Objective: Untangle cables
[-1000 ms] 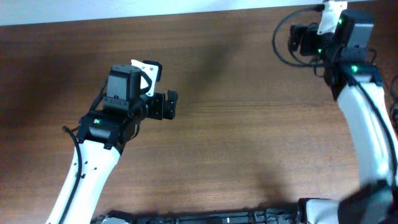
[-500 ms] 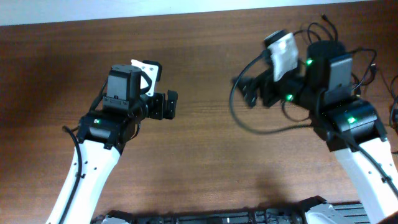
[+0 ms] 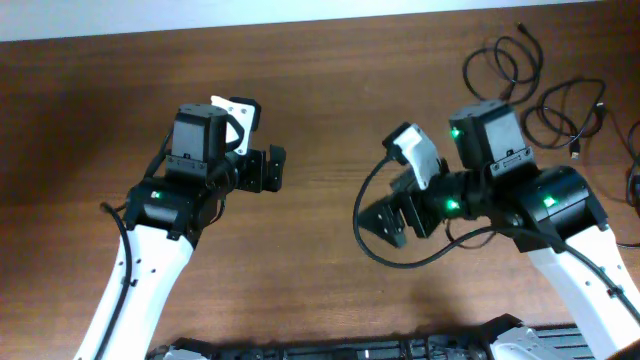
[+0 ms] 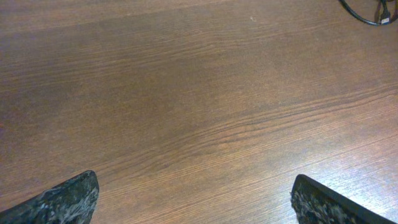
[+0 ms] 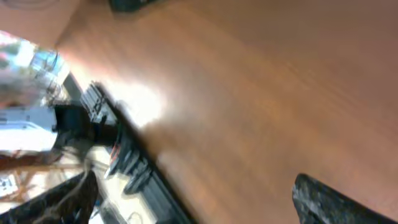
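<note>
Left claw (image 3: 272, 170): spread as wide as it goes, nothing in it; over the bare table (image 3: 330, 290), left of centre.
Right claw (image 3: 390, 210): jaws wide apart, empty; over the table right of centre, pointing toward my left claw.
Cables (image 3: 535, 90): 3 loose thin black cords toward the far right, one cut off by the right edge of the picture, side by side; I cannot tell whether they touch.
Claws to cables: both well apart from them; right arm nearer.
Left wrist view: 1 cable arc (image 4: 362, 20) in the top right corner; plain wood between my 2 fingers.
Right wrist view: blurred and tilted; wood between my 2 fingers.
</note>
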Robot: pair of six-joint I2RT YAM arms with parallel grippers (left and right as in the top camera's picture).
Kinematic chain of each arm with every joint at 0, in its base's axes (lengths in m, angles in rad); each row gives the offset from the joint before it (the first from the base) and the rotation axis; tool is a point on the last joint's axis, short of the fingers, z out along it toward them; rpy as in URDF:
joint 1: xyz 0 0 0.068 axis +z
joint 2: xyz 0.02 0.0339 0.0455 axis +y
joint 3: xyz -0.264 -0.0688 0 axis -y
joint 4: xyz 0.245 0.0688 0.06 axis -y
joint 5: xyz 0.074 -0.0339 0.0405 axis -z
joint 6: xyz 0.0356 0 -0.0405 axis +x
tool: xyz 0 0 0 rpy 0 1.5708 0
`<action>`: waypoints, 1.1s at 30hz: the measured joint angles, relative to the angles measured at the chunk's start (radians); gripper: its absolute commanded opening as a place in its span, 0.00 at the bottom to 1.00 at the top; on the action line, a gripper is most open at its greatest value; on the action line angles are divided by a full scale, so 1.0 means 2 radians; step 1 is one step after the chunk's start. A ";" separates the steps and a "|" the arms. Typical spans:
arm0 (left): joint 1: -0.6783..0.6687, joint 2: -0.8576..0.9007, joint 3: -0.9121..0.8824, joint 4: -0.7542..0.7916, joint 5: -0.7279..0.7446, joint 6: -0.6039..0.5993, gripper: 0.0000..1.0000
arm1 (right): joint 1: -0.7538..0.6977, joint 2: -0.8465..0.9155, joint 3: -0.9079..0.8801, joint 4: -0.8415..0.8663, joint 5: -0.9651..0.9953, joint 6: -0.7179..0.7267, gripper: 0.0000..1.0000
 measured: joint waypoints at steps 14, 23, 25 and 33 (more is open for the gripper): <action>0.000 0.000 0.000 0.000 0.000 0.000 0.99 | 0.000 -0.061 0.000 -0.075 0.024 0.000 0.99; 0.000 0.000 0.000 0.000 0.000 0.000 0.99 | -0.009 -0.187 -0.001 0.023 0.101 -0.001 0.99; 0.000 0.000 0.000 0.000 0.000 0.000 0.99 | -0.028 -0.220 -0.014 0.059 0.110 -0.001 0.99; 0.000 0.000 0.000 0.000 0.000 0.000 0.99 | -0.072 -0.307 -0.175 0.256 0.118 -0.002 0.99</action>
